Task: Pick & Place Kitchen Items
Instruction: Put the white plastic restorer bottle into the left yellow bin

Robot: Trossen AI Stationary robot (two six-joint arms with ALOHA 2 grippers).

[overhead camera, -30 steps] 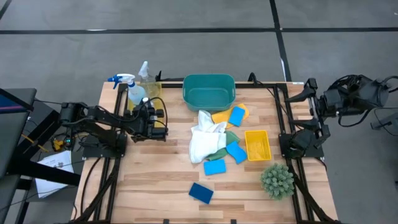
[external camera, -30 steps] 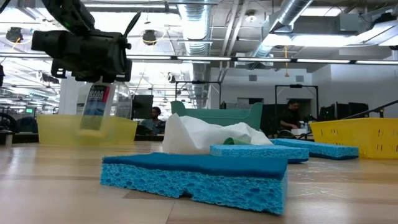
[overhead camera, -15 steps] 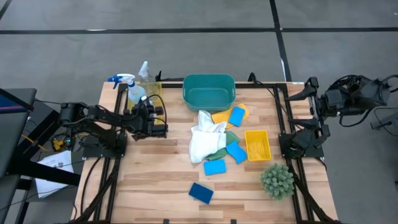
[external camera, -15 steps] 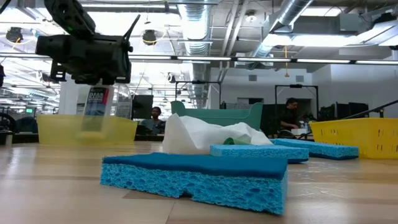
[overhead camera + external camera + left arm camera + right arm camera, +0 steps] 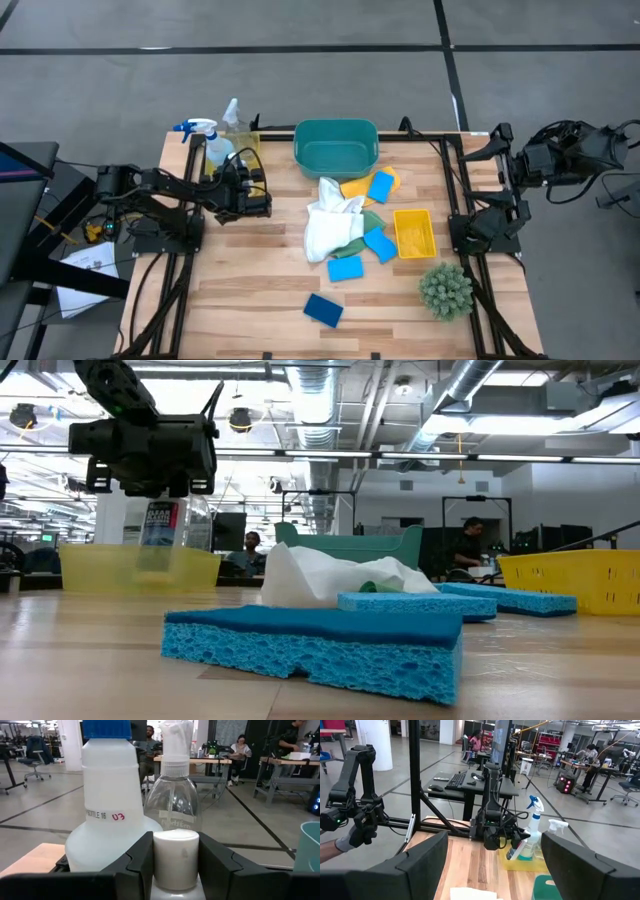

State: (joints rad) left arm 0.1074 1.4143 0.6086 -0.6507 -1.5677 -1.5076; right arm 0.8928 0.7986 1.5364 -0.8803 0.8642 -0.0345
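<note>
The small labelled white bottle [image 5: 174,857] is clamped in the left gripper [image 5: 175,865]; it is best carried upright, clear of the spray bottle [image 5: 110,815].

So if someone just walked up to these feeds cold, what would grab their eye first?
Probably the left gripper, up off the table at its left side, clamped on the small labelled white bottle near the yellow tray with the spray bottle. Next, the heap mid-table: a white cloth among light-blue sponges, below the teal basin. The right gripper waits wide open off the table's right edge.
</note>
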